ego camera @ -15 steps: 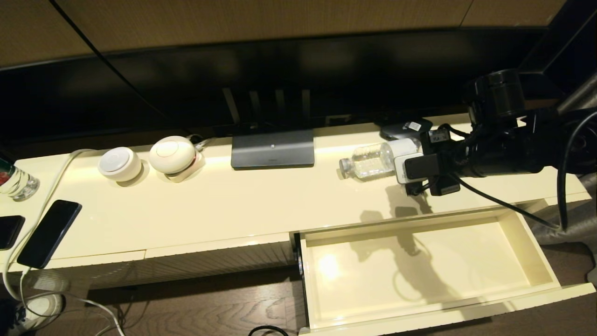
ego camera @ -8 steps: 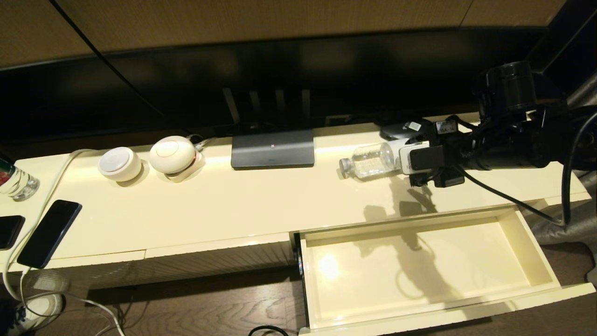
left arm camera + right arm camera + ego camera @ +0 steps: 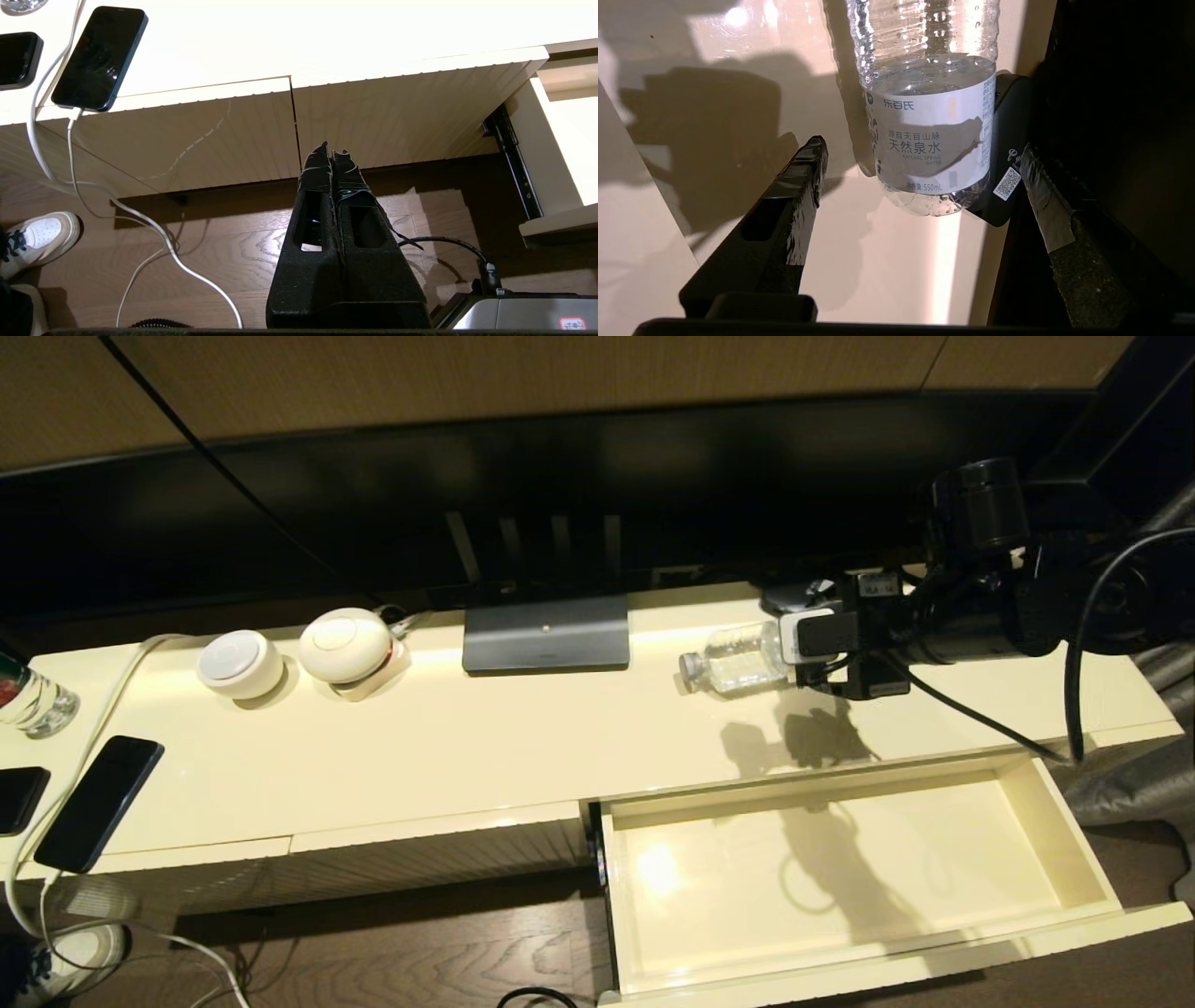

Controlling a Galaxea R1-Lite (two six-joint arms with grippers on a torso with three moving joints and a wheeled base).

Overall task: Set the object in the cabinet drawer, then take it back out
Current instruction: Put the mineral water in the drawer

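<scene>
Standing pulled out below the cabinet top's front right edge, the cabinet drawer shows a bare cream floor. Near the top's back edge, right of the grey stand, the water bottle lies on its side. The right gripper is spread wide around its label end without touching. The left gripper, pressed closed, hangs below the front.

Small clear plastic water bottle lying on its side on the cabinet top, pale cap pointing left, white-and-blue label at its base end. Wide shallow cream drawer stands pulled open below, interior bare.
</scene>
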